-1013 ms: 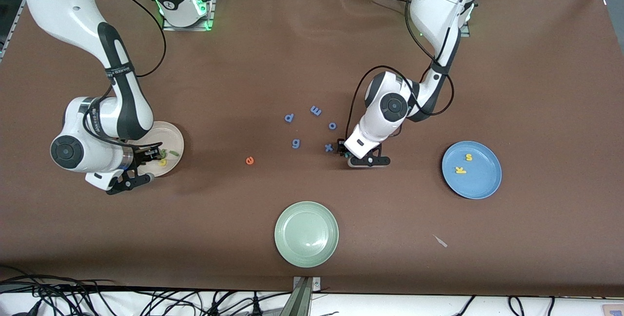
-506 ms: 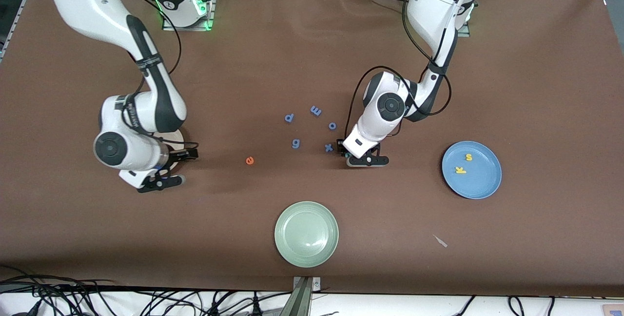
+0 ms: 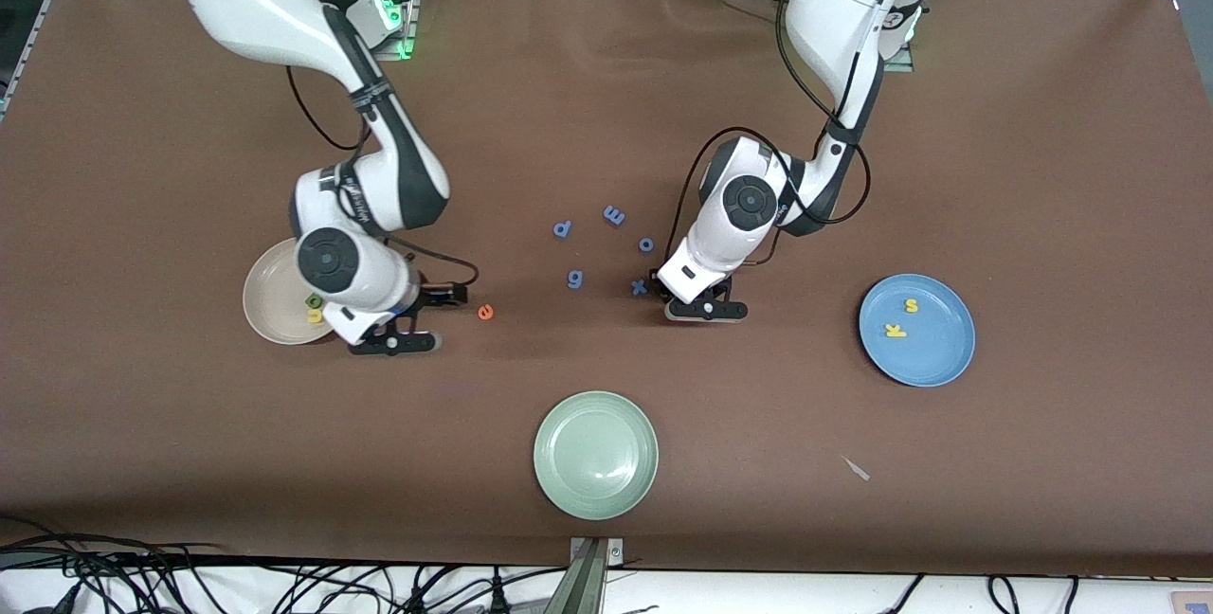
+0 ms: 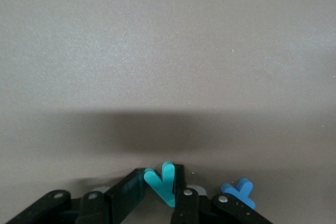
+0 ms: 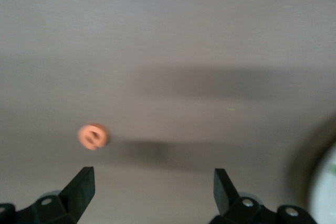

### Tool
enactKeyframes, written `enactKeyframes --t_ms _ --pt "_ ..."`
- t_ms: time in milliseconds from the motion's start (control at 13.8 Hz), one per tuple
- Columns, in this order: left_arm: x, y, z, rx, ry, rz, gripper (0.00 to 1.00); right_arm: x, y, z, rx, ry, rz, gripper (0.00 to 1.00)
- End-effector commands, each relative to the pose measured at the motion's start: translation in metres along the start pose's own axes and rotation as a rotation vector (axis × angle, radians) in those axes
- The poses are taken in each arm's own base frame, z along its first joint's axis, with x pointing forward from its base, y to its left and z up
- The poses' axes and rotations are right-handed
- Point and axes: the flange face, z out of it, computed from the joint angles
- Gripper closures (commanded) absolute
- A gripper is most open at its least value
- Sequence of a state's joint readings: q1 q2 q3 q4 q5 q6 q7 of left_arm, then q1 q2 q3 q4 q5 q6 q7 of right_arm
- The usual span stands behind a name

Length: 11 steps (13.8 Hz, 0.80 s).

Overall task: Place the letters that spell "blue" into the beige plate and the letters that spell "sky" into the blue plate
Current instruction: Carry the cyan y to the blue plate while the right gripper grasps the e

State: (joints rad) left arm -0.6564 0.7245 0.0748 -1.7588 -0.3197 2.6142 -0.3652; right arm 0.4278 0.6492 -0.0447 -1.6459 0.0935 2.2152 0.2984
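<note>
Left gripper (image 4: pixel 167 195): low on the table beside the blue x (image 4: pixel 239 192), fingers pinched on the teal y (image 4: pixel 161 182).
Right gripper (image 5: pixel 153 184): jaws wide, empty, beside the beige plate (image 3: pixel 265 297), just short of the orange e (image 5: pixel 93 136).
Advice: lift the y straight up (the x sat close), then carry it to the blue plate (image 3: pixel 938 353).
Views: only the left wrist view showed the y; the front view hid it under the wrist.
</note>
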Motion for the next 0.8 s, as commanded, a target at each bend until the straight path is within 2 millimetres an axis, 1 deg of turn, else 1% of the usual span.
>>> enactKeyframes --t_ms 0,72,145,217,289,362,506,579,651,724 --pt "0.022 -0.022 -0.013 0.051 0.043 0.021 1.0 0.001 -0.028 0.025 0.015 0.039 0.068 0.0" --pt "0.045 -0.05 -0.034 0.048 0.064 -0.009 1.0 0.001 -0.036 0.031 0.017 0.049 0.082 0.0" --pt "0.061 -0.075 -0.053 0.053 0.059 -0.017 1.0 0.003 -0.037 0.033 0.019 0.054 0.091 0.0" --pt "0.076 -0.103 -0.072 0.052 0.049 0.0 1.0 0.005 -0.038 0.036 0.019 0.054 0.099 0.0" --pt "0.086 -0.126 -0.087 0.046 0.037 0.039 1.0 0.007 -0.041 0.04 0.018 0.054 0.104 0.0" --pt "0.093 -0.154 -0.102 0.049 0.022 0.084 1.0 0.006 -0.05 0.041 0.019 0.06 0.107 0.0" --pt "0.102 -0.203 -0.122 0.05 -0.014 0.158 1.0 0.005 -0.053 0.049 0.014 0.054 0.11 0.0" --pt "0.105 -0.239 -0.128 0.052 -0.032 0.186 1.0 0.006 -0.053 0.052 0.018 0.062 0.111 0.0" --pt "0.111 -0.278 -0.134 0.053 -0.037 0.223 1.0 0.007 -0.055 0.051 0.026 0.073 0.114 0.0" --pt "0.114 -0.312 -0.139 0.055 -0.035 0.263 0.98 0.007 -0.055 0.05 0.026 0.075 0.116 0.0"
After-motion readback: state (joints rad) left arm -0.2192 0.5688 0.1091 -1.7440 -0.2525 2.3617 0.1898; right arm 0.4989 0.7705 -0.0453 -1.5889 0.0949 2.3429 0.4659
